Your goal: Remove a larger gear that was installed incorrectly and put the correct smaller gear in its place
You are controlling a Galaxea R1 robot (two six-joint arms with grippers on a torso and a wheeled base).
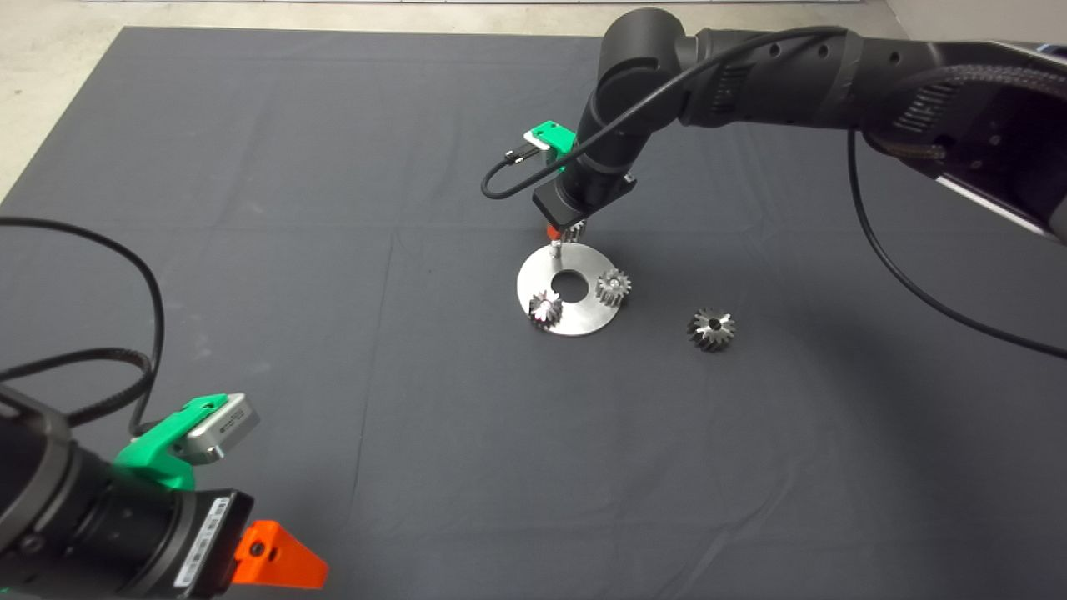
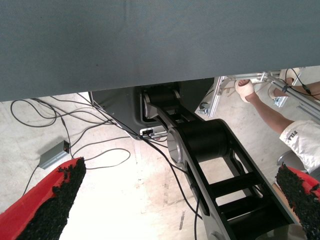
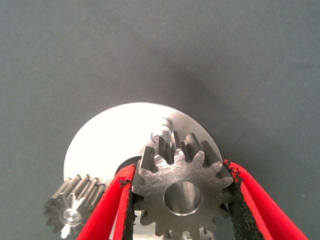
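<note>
**Smaller gear clamped over the disc's far pin**

The dark mat fills the head view. The right arm reaches in from three o'clock and bends down to the round steel disc near the mat's middle. The left gripper waits at the picture's seven o'clock corner; its fingers stand wide apart, and its wrist view shows the mat's edge, floor cables and a person's legs beyond.

The right gripper hangs over the disc's twelve o'clock rim, its two pads pressed against opposite sides of the smaller gear, which is held above the disc close to a short upright pin. The larger gear lies on the mat at about four o'clock from the disc, apart from it. Two bright small gears sit on the disc: one at three o'clock, one at seven o'clock.
</note>
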